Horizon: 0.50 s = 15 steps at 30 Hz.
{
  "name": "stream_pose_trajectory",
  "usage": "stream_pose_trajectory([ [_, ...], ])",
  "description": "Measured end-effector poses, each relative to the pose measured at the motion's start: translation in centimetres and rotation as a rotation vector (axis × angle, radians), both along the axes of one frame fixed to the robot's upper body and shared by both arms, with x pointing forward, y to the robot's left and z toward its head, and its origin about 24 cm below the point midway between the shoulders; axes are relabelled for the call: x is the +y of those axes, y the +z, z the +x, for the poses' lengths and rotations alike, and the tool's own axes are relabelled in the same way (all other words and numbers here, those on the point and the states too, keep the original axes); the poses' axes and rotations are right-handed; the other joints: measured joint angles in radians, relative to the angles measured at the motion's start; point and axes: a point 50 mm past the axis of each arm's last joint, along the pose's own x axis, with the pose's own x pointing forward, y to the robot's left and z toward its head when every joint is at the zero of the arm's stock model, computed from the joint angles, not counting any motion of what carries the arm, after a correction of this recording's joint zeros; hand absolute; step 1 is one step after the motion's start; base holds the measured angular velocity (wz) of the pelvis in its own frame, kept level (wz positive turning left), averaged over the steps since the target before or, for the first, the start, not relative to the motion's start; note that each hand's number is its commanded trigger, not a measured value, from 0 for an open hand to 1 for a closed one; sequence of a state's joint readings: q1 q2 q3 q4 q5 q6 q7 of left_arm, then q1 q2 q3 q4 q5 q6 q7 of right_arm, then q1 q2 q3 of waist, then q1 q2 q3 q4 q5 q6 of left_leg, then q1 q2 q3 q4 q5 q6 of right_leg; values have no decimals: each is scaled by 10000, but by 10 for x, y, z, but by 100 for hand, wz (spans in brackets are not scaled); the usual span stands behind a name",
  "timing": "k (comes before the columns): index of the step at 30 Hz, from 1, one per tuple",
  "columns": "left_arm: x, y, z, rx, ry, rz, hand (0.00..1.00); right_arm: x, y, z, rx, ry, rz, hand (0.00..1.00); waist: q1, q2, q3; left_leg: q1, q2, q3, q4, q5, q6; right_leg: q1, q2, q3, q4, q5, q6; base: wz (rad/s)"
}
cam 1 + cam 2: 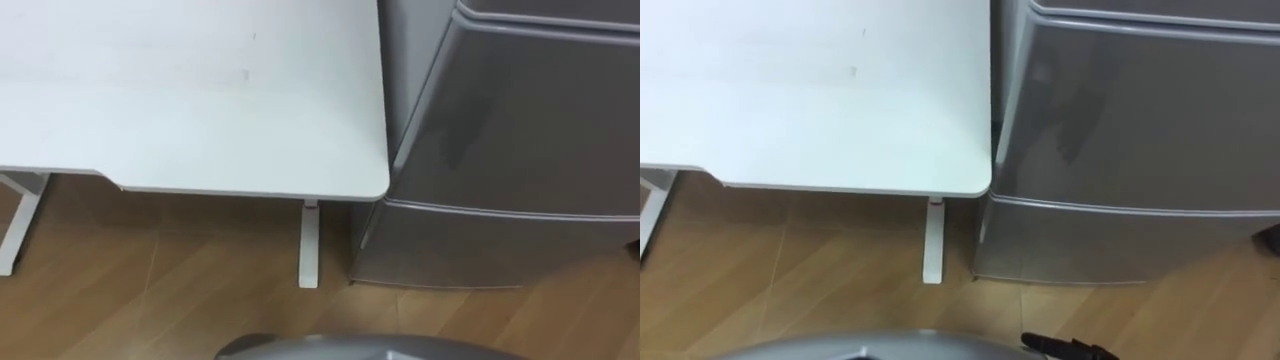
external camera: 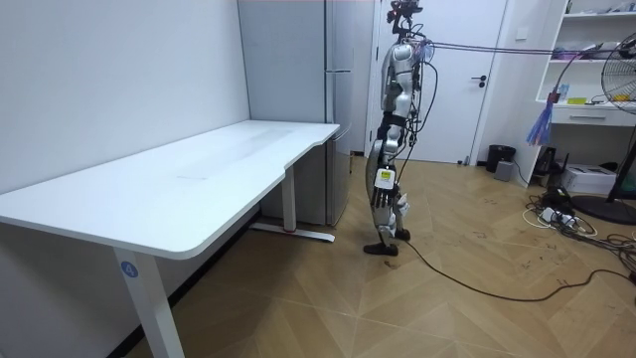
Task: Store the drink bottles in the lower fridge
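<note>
White table (image 2: 149, 194) lies nearest in the room view; past its far end the robot stands before the grey fridge (image 1: 520, 130), left hand (image 2: 383, 204) hanging at its side, open. Upright beside the table's end, the fridge faces the robot, doors closed above the wooden floor (image 1: 180, 290)

Brushed-metal fridge (image 1: 520, 130), matt white table (image 1: 200, 100)

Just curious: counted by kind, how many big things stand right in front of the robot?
Table: 1
Fridge: 1
Total: 2
</note>
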<state>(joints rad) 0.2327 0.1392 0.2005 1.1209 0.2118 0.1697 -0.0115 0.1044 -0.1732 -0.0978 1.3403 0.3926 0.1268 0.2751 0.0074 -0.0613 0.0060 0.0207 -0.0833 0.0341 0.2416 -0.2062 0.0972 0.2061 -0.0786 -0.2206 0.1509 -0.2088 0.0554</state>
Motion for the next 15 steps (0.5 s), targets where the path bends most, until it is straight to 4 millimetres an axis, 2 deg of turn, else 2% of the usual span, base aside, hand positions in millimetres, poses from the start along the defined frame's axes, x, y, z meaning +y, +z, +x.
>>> stream_pose_trajectory([
  [9,-3,-1,2,286,-528,-288,0,-1,0,2,59,190,-4,0,1,-9,20,-62,38,-91,169,-31,-51,30,55,9,2,0,-1,2],
  [15,-5,-1,9,260,-962,-408,0,-2,1,2,43,202,-3,0,-25,109,-21,-87,53,-73,197,-35,-58,0,76,246,-2,0,-2,0],
])
